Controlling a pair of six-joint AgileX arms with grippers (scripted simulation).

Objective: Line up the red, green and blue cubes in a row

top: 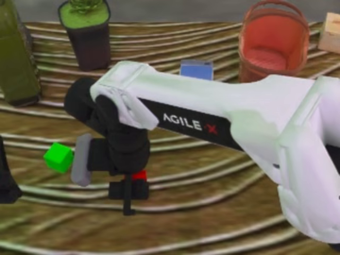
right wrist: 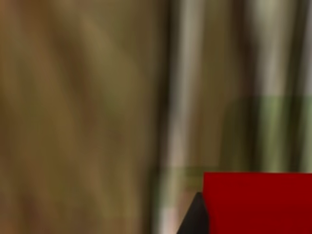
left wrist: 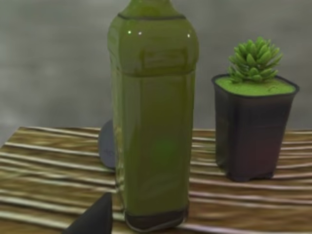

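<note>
The red cube (top: pixel 139 175) peeks out just behind my right gripper (top: pixel 129 190), which reaches down at the table's centre-left and is shut on it. The right wrist view shows a dark finger (right wrist: pixel 195 214) pressed against the red cube's (right wrist: pixel 258 204) side, just above the striped wooden table. The green cube (top: pixel 58 157) rests on the table to the left of that gripper, apart from it. The blue cube is out of view. My left gripper (top: pixel 6 180) is parked at the table's left edge, with one finger (left wrist: pixel 95 217) showing and nothing against it.
A tall green bottle (top: pixel 16 53) (left wrist: pixel 153 112) and a potted plant (top: pixel 87 32) (left wrist: pixel 253 122) stand at the back left. A blue-and-white carton (top: pixel 196 69) sits behind my right arm, a red woven basket (top: pixel 273 42) at the back right, and a tan box (top: pixel 332 32) beyond it.
</note>
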